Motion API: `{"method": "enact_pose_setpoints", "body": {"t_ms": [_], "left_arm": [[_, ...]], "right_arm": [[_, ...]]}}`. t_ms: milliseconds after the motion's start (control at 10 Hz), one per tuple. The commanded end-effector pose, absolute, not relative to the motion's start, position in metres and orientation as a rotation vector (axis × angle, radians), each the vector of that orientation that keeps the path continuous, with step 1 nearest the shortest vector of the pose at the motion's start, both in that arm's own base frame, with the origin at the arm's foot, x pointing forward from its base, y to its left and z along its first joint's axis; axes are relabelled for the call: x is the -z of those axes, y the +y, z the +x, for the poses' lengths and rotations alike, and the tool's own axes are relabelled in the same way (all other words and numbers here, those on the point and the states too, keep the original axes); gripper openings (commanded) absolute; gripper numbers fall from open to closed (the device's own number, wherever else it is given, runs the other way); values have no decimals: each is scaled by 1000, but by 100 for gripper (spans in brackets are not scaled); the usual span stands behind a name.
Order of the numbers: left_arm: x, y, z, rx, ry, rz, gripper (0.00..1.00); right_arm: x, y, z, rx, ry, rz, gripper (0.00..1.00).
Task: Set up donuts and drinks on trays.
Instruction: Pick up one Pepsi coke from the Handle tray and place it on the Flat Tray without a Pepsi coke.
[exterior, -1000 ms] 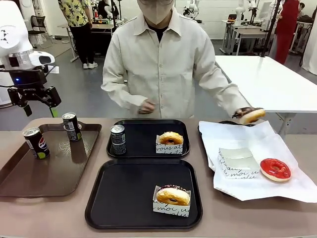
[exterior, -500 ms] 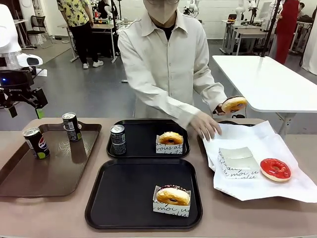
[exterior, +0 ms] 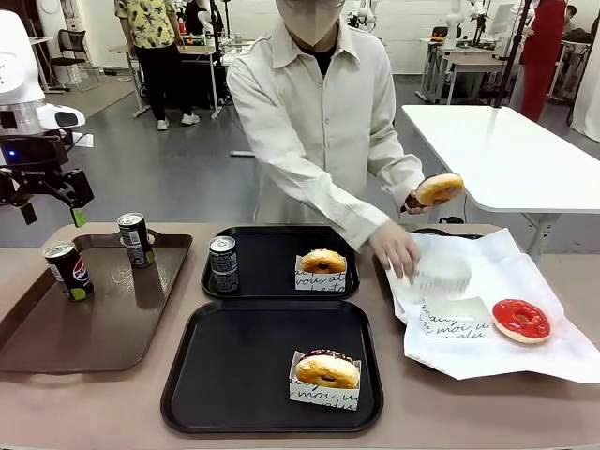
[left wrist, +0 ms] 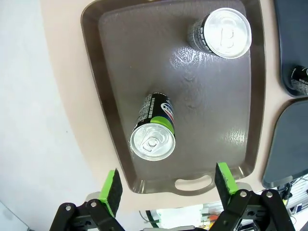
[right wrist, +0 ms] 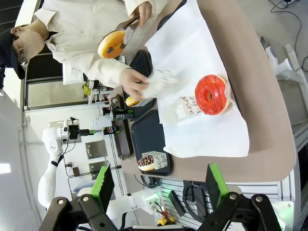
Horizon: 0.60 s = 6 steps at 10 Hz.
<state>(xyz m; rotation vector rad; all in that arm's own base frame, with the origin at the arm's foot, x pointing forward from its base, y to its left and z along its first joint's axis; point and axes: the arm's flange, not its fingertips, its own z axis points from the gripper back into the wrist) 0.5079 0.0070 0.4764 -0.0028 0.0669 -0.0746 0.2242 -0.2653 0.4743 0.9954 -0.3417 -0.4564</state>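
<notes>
Drinks sit below the released left pincer [left wrist: 168, 182]: a first can [left wrist: 153, 126] and a second can [left wrist: 222, 33] stand upright on the brown tray [left wrist: 202, 96], while a third can [exterior: 223, 263] shares the far black tray [exterior: 272, 248] with a sleeved donut [exterior: 323, 262]. The right pincer [right wrist: 160, 185], also released, hangs high over the tabletop [right wrist: 269, 96]; a second sleeved donut [exterior: 327, 368] sits on the near black tray [exterior: 234, 366], and a red-glazed donut [exterior: 521, 320] lies on white paper [exterior: 478, 272].

The white left arm [exterior: 17, 66] ends in a black left gripper [exterior: 52, 210] with green pads [left wrist: 111, 186].
</notes>
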Motion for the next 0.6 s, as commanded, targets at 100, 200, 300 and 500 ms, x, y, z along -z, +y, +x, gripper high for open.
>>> {"method": "enact_pose_setpoints", "body": {"t_ms": [100,200,300,500], "left_arm": [[-453,16,493,106,-45,71,100],[-450,21,493,87,-65,74,100],[-446,28,488,55,-79,59,100],[-439,32,483,39,-79,38,100]], "right_arm": [[-473,-265,225,445,-352,1008,100],[-473,-265,225,445,-352,1008,100],[-473,-265,225,445,-352,1008,100],[-473,-265,225,445,-352,1008,100]]}}
